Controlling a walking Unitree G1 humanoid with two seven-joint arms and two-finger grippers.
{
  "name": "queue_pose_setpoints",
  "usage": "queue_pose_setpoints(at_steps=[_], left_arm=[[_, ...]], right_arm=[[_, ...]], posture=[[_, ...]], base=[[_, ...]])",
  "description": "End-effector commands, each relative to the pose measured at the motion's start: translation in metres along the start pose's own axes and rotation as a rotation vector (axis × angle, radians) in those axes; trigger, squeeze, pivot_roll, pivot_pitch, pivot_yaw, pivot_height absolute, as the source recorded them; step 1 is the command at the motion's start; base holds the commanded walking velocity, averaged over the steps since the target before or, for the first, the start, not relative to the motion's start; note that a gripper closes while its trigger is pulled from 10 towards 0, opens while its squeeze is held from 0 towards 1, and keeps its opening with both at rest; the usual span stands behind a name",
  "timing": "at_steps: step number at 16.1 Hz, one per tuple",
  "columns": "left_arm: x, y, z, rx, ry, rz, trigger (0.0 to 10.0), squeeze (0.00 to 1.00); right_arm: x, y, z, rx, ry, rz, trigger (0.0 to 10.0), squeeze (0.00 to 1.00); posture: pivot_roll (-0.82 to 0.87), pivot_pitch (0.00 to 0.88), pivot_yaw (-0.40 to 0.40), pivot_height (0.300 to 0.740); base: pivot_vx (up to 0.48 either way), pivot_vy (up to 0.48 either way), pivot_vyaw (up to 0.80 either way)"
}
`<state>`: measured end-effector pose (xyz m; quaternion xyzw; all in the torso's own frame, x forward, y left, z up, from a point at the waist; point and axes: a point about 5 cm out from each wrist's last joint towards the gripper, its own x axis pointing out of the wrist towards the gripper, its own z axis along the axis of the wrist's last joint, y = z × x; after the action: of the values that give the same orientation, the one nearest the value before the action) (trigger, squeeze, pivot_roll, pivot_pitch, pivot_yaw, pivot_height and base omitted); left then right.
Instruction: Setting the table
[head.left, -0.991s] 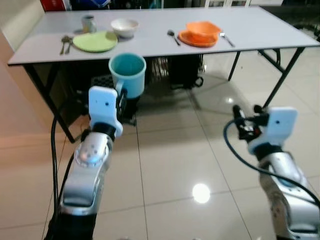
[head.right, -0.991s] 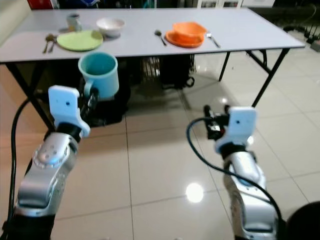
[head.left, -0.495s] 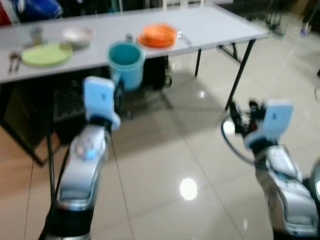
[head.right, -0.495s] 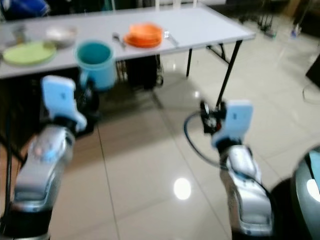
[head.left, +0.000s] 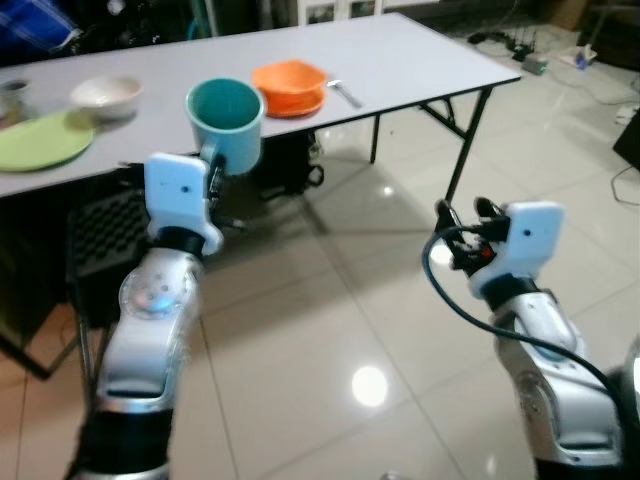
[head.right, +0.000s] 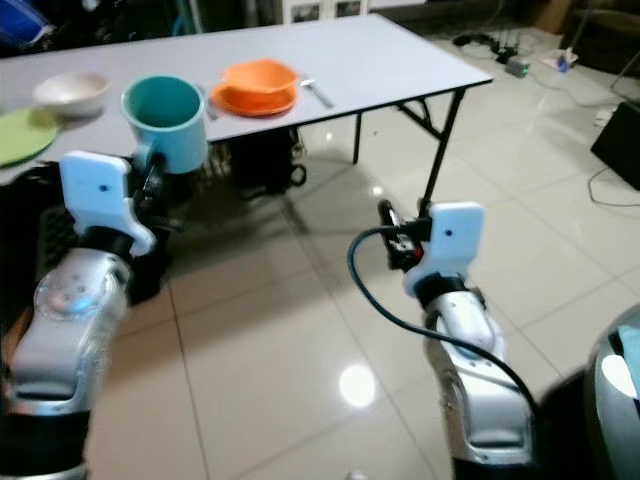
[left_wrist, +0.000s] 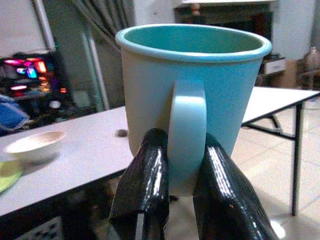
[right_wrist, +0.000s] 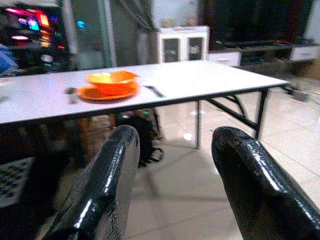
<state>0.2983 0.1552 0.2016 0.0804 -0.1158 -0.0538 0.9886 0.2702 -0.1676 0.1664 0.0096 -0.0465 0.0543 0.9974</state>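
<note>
- Glossy pale floor tiles (head.left: 330, 330) stretch from the robot to a long grey folding table (head.left: 420, 65) with black legs.
- On the table sits an orange bowl (head.left: 292, 82) on an orange plate, with a piece of cutlery (head.left: 346, 94) just beside it.
- Farther along the table toward the robot's left are a white bowl (head.left: 104, 93) and a green plate (head.left: 42, 140).
- The left tool (left_wrist: 172, 175) is raised in front of the robot, its 2 black fingers (left_wrist: 145, 175) pinching the handle of a teal mug (head.left: 226, 122).
- The mug is upright, mouth up, held in the air short of the table edge and not touching anything else.
- The right tool (right_wrist: 172, 165) hangs over the floor to the robot's right, fingers spread apart and carrying nothing.
- Step in hand, as I judge it: bringing the mug to the table, with the placing not yet done.
- The orange setting appears to lack a cup, so that is a likely spot, though I cannot be sure which setting is meant.
- Next move calls for closing the gap to the table, lifting the mug over the edge, and lowering it level onto a bare patch beside the plate.
- The grip on the narrow handle could let the mug swing, so a slow, steady reach seems wise.
</note>
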Motion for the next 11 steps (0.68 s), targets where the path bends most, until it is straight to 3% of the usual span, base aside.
queue_pose_setpoints(at_steps=[1,5,9,11], left_arm=[[0.002,0.009,0.005,0.023,-0.023,0.026,10.0,0.00],[0.001,0.016,0.009,0.030,-0.038,0.050,10.0,0.00],[0.014,0.023,0.026,0.083,-0.082,0.037,10.0,0.00],[0.016,0.019,0.025,0.072,-0.081,-0.004,10.0,0.00]], right_arm=[[0.002,0.006,0.004,0.007,-0.022,0.023,10.0,0.00],[0.003,0.006,0.004,-0.039,-0.024,0.036,10.0,0.00],[0.005,0.011,0.009,-0.042,-0.045,0.056,10.0,0.00],[0.005,0.008,0.010,-0.011,-0.053,0.030,10.0,0.00]], posture=[[0.01,0.000,0.011,0.740],[0.02,0.000,0.006,0.740],[0.02,0.004,0.005,0.740],[0.03,0.012,0.009,0.740]], base=[[0.461,0.000,0.00],[0.471,0.000,0.00],[0.480,0.000,0.67],[0.480,0.000,0.00]])
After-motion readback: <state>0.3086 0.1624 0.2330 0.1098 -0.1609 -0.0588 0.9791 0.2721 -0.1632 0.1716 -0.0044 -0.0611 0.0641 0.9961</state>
